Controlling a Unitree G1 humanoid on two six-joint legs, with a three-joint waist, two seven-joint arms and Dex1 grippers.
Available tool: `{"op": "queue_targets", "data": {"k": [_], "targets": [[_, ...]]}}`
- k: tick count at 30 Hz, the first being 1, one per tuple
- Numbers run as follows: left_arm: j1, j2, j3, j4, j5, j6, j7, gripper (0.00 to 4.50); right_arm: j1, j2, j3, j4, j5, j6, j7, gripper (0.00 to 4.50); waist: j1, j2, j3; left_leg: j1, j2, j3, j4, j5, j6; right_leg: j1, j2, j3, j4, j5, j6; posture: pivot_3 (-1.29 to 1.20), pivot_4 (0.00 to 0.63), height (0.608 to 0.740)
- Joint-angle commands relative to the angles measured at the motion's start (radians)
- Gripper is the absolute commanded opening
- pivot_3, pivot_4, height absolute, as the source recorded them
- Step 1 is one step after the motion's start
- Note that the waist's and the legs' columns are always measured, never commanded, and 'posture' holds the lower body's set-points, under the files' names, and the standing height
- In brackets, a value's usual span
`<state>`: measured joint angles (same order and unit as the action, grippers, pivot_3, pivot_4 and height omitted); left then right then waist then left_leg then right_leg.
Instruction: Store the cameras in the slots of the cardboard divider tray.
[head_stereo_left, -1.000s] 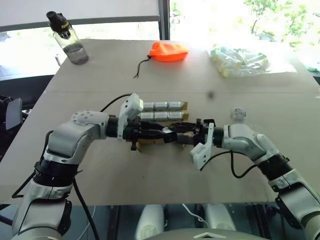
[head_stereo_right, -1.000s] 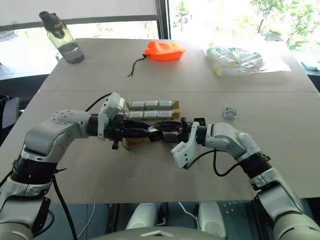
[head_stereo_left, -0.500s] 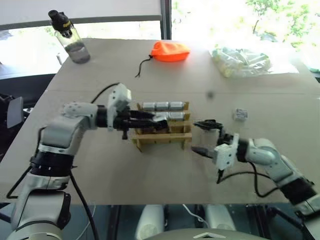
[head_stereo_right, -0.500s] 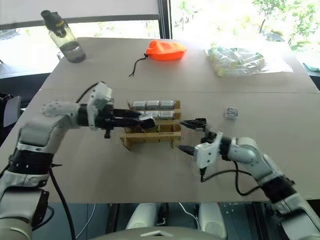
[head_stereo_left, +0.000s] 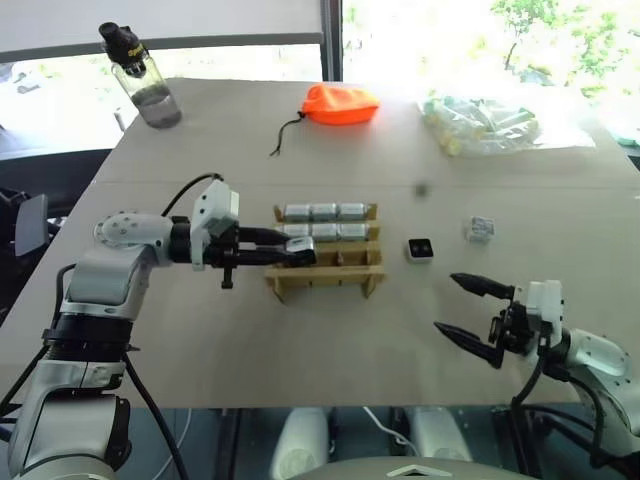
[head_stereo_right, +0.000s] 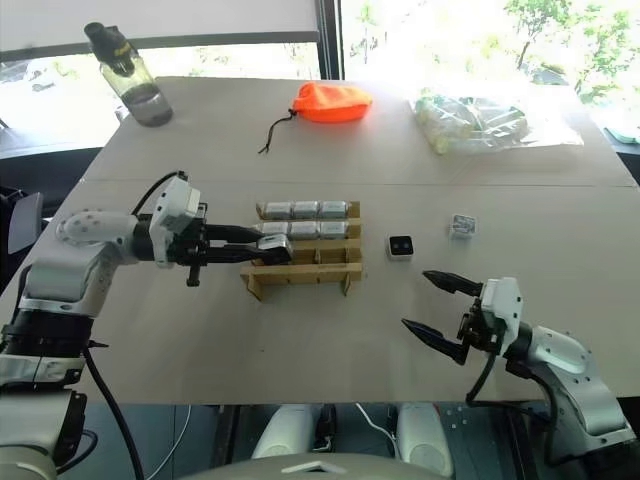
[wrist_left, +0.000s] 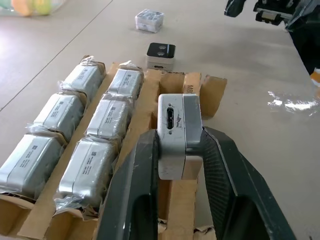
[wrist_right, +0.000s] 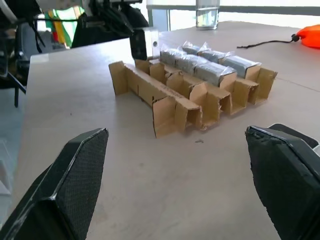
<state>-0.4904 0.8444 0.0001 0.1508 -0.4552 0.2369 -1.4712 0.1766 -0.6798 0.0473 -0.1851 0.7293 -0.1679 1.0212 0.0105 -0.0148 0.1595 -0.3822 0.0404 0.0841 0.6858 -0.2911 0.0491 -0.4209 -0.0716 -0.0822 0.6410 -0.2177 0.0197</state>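
Partly done: six wrapped cameras (head_stereo_left: 324, 212) fill the two far rows of the tray (head_stereo_left: 325, 272) mid-table (head_stereo_left: 300, 340); near rows empty. Left gripper (head_stereo_left: 300, 250), fingers clamped on a seventh camera (wrist_left: 179, 135), hovers over the third row's left end. Two more loose to the right: a black-faced one (head_stereo_left: 420, 249) just beside the tray, another (head_stereo_left: 480, 228) farther off. Right gripper (head_stereo_left: 472, 315) spread wide, holding nothing (well apart from the tray). Left wrist view adds the held camera's port; right wrist view, the empty slots.
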Motion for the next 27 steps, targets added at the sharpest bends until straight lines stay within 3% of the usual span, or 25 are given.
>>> {"op": "queue_targets", "data": {"k": [1,4,14,20,25,26,27], "targets": [[-0.032,0.011,0.024,0.055,0.001,-0.075,-0.070,0.68,0.012,0.031,-0.062,0.003,0.043,0.013,0.075,4.37,0.004,0.000,0.000,0.000,0.000,0.000,0.000,0.000,0.000,0.000,0.000,0.000,0.000,0.000,0.000,0.00,0.150,0.726],[-0.073,0.012,-0.018,0.158,0.037,-0.181,-0.140,0.68,0.009,0.052,-0.085,0.017,0.037,0.027,0.095,4.37,0.005,0.000,0.000,0.000,0.000,0.000,0.001,0.000,0.000,0.000,0.000,-0.001,0.000,0.000,0.000,0.00,0.150,0.726],[-0.221,-0.026,-0.162,0.439,0.112,-0.418,-0.143,0.68,0.008,0.099,-0.137,0.021,0.013,0.058,0.137,4.37,0.005,0.000,0.000,-0.001,-0.001,0.000,0.001,0.000,0.001,0.000,0.000,0.000,0.000,0.000,0.000,0.00,0.150,0.726],[-0.269,-0.050,-0.214,0.517,0.131,-0.468,-0.143,0.68,0.022,0.118,-0.154,0.003,0.002,0.061,0.138,4.37,0.004,0.000,0.000,-0.001,-0.001,0.000,0.001,0.000,0.001,0.000,0.000,0.000,0.000,0.000,0.000,0.00,0.150,0.726],[-0.311,-0.055,-0.214,0.556,0.140,-0.408,-0.143,0.68,0.032,0.128,-0.166,-0.013,-0.001,0.071,0.137,4.37,0.005,-0.001,0.000,-0.001,-0.001,0.000,0.001,0.000,0.001,0.000,0.000,-0.001,0.001,0.000,0.000,0.00,0.150,0.726],[-0.315,-0.057,-0.209,0.554,0.134,-0.397,-0.143,1.70,0.034,0.131,-0.168,-0.015,-0.002,0.072,0.137,4.50,0.004,-0.001,0.000,-0.001,-0.001,0.000,0.001,0.000,0.001,0.000,0.000,-0.001,0.001,0.000,0.000,0.00,0.150,0.726],[-0.316,-0.057,-0.207,0.550,0.128,-0.388,-0.143,1.91,0.035,0.132,-0.170,-0.016,-0.003,0.073,0.138,4.50,0.004,-0.001,0.000,-0.001,-0.001,0.000,0.001,0.000,0.001,0.000,0.000,-0.001,0.001,0.000,0.000,0.00,0.150,0.726]]}}
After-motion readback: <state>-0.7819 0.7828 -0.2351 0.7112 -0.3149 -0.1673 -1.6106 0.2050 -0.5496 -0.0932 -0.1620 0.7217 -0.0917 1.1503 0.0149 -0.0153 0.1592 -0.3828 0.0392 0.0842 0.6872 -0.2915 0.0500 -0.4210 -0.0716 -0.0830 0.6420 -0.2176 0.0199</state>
